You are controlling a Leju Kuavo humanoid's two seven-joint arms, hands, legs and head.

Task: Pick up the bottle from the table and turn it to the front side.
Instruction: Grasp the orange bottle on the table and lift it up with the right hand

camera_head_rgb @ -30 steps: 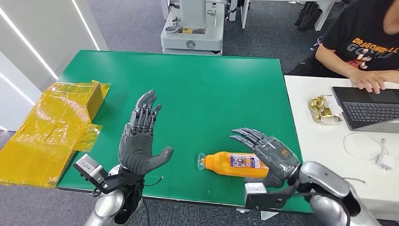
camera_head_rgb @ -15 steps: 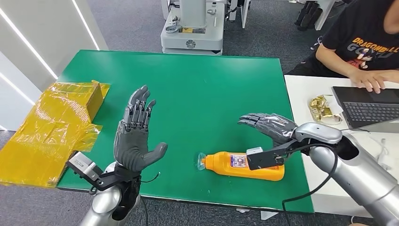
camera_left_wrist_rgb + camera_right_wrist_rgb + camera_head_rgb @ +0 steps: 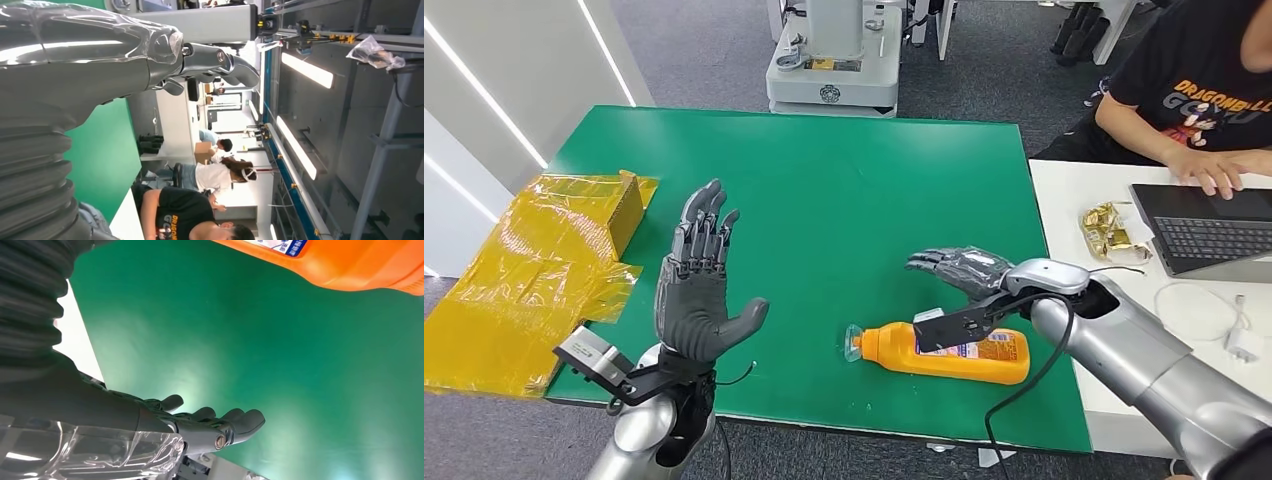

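Lower centre of the head view: orange plastic bottle [image 3: 944, 353] lies on its side on the matte green worktop [image 3: 824, 190], cap pointing left, label facing up. Right hand [image 3: 961, 268] hovers just above-behind it, fingers spread, empty. Left hand [image 3: 696, 290] raised, palm open, fingers apart. Crinkled yellow film [image 3: 524, 270] at left edge; laptop [image 3: 1209, 230] on white desk, right.

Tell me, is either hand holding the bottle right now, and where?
Nothing is held. The bottle lies on the table; the right hand hovers open beyond it, the left hand open.
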